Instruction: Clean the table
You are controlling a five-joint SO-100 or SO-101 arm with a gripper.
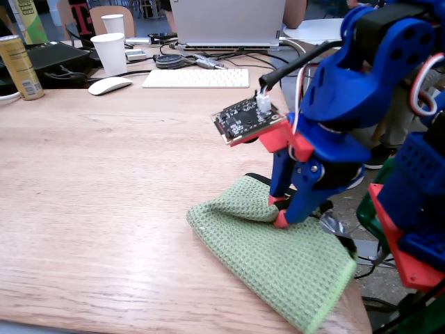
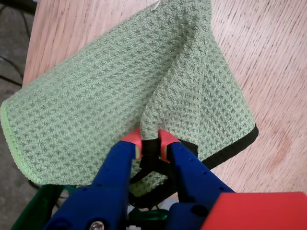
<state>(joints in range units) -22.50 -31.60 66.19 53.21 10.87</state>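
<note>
Gripper: the blue arm's gripper (image 2: 149,140), with red fingertips (image 1: 280,221), points down at the near right corner of the table; its jaws stand narrow, pinched on a raised fold of the cloth, as the wrist view shows.
Cloth: a green waffle-weave cloth (image 1: 278,261) with a dark edge lies under and around the gripper; in the fixed view it spreads from the fingertips toward the left and toward the near right edge, where one corner hangs just past the rim. In the wrist view the cloth (image 2: 110,91) fans away from the fingertips in two lobes with a crease between them.
Table: the light wood-grain table (image 1: 104,188) bears the cloth; most of its bare top stretches left of and beyond the gripper. In the wrist view bare wood (image 2: 273,57) shows right of the cloth.
Circuit board: a small black board (image 1: 243,118) on a red bracket sits on the arm, above the gripper.
Keyboard: a white keyboard (image 1: 197,78) lies well beyond the gripper, at the far side.
Mouse: a white mouse (image 1: 109,85) lies left of the keyboard, far from the gripper.
Cups: two white paper cups (image 1: 110,52) stand behind the mouse.
Can: a yellow can (image 1: 19,67) stands at the far left, the farthest from the gripper.
Laptop: a grey laptop (image 1: 226,21) stands behind the keyboard.
</note>
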